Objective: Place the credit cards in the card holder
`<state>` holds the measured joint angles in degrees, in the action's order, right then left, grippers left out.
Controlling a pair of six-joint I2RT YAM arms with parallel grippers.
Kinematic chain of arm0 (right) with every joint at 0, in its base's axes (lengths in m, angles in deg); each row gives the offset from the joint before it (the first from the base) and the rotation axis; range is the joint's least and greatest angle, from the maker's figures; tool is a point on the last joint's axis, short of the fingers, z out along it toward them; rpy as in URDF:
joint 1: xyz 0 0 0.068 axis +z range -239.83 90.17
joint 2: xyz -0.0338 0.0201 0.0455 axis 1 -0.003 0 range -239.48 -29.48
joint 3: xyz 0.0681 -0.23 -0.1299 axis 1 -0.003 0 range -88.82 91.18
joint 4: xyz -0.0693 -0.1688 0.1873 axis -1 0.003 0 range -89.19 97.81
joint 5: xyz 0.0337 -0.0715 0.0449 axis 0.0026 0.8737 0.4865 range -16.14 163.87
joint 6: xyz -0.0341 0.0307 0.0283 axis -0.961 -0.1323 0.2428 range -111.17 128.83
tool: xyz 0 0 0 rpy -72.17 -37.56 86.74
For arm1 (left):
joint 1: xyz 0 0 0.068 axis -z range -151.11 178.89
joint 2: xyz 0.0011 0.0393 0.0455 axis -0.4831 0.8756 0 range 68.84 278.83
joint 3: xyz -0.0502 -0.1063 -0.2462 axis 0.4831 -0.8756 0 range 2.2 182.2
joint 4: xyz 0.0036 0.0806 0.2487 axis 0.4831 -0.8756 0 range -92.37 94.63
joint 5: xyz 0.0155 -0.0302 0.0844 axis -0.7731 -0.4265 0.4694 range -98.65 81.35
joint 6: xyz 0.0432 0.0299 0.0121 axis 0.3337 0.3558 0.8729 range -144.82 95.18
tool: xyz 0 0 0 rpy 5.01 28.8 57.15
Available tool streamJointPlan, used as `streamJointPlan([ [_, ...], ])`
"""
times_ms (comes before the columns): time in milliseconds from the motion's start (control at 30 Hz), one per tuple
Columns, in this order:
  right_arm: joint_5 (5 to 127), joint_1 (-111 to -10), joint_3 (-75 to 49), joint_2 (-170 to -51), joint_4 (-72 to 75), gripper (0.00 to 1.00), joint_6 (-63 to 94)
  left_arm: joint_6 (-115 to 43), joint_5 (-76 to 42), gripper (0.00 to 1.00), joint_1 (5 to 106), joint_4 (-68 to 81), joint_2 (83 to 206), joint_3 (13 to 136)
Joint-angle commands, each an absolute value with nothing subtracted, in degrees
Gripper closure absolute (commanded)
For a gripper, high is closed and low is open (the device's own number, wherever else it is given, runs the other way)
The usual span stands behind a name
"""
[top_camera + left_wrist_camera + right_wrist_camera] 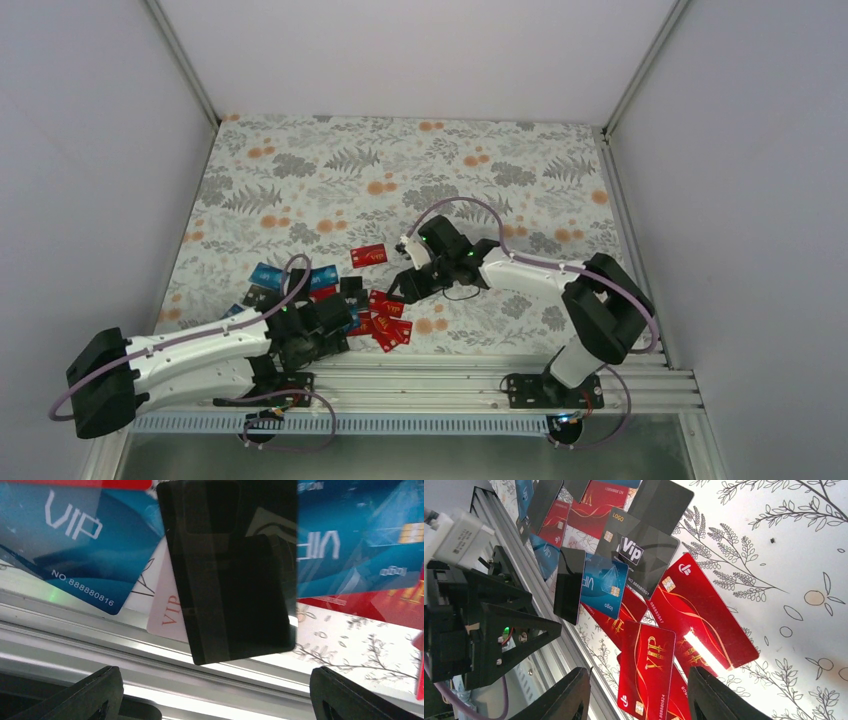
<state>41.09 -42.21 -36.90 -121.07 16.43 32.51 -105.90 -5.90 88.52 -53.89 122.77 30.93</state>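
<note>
The credit cards (385,322) lie in a loose, overlapping heap under both grippers, close to the aluminium rail (75,630) at the table's near edge. The left gripper (216,680) sits low over that rail, with little room on its near side. Its fingers stand wide apart and pinch nothing; a black card (230,570) shows just ahead of them, in front of a blue VIP card (75,540). The right gripper (639,675) hangs above a red VIP card (646,665), fingers partly spread and holding nothing. Beyond the heap the flowered cloth (400,160) runs open toward the back, with white walls (80,150) around it. The card holder cannot be told apart from the dark cards.
</note>
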Motion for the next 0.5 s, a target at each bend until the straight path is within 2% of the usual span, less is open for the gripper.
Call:
streamJointPlan([
  [0,40.9,-41.7,-34.8,-121.9,14.9,0.49,30.3,-111.1,-8.4,0.07,87.8,-49.8,121.6,27.8],
  [467,39.6,-41.9,-34.4,-124.3,14.9,0.5,28.4,-110.2,-8.2,0.12,83.4,-43.5,123.7,25.1],
])
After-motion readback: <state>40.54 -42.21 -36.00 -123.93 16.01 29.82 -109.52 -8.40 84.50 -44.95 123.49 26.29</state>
